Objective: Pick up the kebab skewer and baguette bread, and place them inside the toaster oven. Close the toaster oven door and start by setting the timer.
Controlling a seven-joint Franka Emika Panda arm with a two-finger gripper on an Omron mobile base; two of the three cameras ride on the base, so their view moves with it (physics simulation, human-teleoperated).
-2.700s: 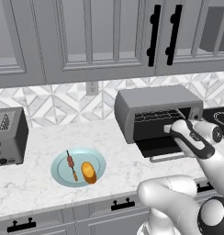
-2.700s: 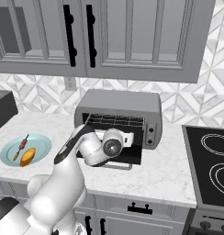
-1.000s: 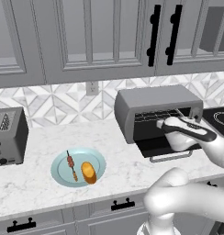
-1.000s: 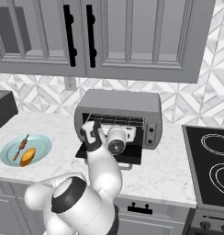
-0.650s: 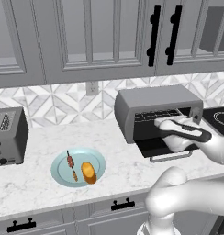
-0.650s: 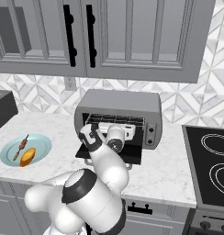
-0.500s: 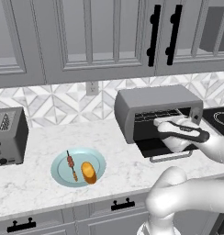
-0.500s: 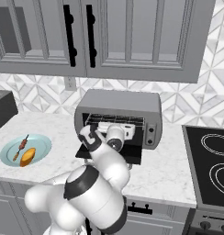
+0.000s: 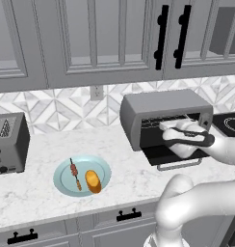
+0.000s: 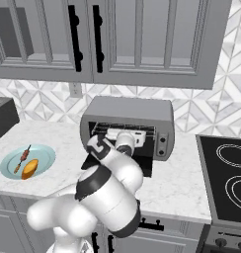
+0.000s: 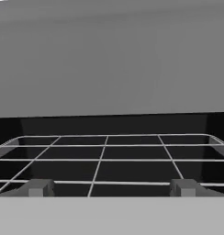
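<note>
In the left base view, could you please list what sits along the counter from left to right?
Slot toaster → kebab skewer → baguette bread, both on the blue plate → toaster oven, door down.

An even, soft light is seen in both base views, with no single source that can be made out. Only weak shadows are cast: a faint one under the toaster oven (image 9: 163, 118) on the worktop (image 9: 37, 188), and one under the cabinets (image 10: 117, 39). Washed-out highlights are found on the white arm. Edges are rendered a little soft and jagged, but no blur or bending at the borders is noticed. In the hand view the oven cavity is dark, and the wire rack (image 11: 107, 158) is shown sharply.
</note>
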